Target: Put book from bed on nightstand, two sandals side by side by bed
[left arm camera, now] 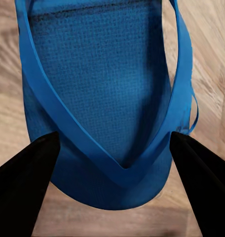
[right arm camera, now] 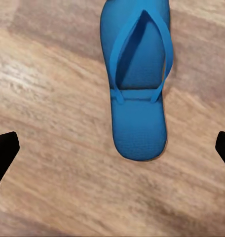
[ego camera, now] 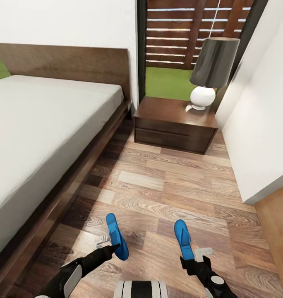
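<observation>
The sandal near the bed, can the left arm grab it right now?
Probably yes. The left gripper hangs open right over that sandal, a finger at each side, and nothing lies between them.

Head view: the bed [ego camera: 42, 124] is cut off at the 9 o'clock edge, its foot end out of frame. The lamp [ego camera: 209, 70] hides part of the window behind it. The left tool [ego camera: 110, 247] covers the near end of the left sandal [ego camera: 116, 234]; the right tool [ego camera: 199, 254] covers the heel of the right sandal [ego camera: 183, 238]. Left wrist view: the sandal's far end is cropped at 12 o'clock. Right wrist view: the sandal's toe is cropped at 12 o'clock.
</observation>
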Robot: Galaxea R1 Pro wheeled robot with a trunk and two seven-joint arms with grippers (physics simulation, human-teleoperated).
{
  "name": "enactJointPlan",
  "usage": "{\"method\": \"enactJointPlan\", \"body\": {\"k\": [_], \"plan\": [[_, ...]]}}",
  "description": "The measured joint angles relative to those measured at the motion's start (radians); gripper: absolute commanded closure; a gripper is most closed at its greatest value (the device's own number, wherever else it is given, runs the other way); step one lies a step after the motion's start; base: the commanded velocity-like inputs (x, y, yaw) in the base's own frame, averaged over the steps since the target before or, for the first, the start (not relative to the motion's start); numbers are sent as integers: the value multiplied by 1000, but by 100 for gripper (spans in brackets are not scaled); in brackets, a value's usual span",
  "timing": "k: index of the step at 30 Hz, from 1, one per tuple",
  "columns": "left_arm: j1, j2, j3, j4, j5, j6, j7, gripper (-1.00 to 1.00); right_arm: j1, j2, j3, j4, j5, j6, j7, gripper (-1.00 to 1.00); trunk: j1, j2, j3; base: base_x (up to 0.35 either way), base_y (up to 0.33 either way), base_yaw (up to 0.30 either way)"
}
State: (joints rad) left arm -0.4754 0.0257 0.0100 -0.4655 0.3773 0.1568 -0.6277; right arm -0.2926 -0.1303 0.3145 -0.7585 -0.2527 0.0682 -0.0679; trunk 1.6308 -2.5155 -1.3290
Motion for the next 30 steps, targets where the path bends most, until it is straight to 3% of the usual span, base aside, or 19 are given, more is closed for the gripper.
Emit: {"method": "enactJointPlan", "body": {"k": [4, 14, 25, 30], "plan": [[0, 22, 27, -14, 22, 0, 0, 100, 0, -1, -4, -34, -1, 5, 0, -100, 2, -1, -15, 0, 0, 0], [0, 22, 37, -15, 39, 0, 2, 100, 0, 0, -4, -37, -1, 10, -1, -100, 6, -3, -54, 0, 0, 0], [0, 21, 35, -15, 41, -1, 2, 100, 0, 3, -3, -28, -1, 7, -6, -100, 6, -3, -54, 1, 0, 0], [0, 18, 33, -15, 40, -1, 2, 100, 0, 3, -4, -28, -1, 8, -7, -100, 6, -3, -54, 213, 0, 0]]}}
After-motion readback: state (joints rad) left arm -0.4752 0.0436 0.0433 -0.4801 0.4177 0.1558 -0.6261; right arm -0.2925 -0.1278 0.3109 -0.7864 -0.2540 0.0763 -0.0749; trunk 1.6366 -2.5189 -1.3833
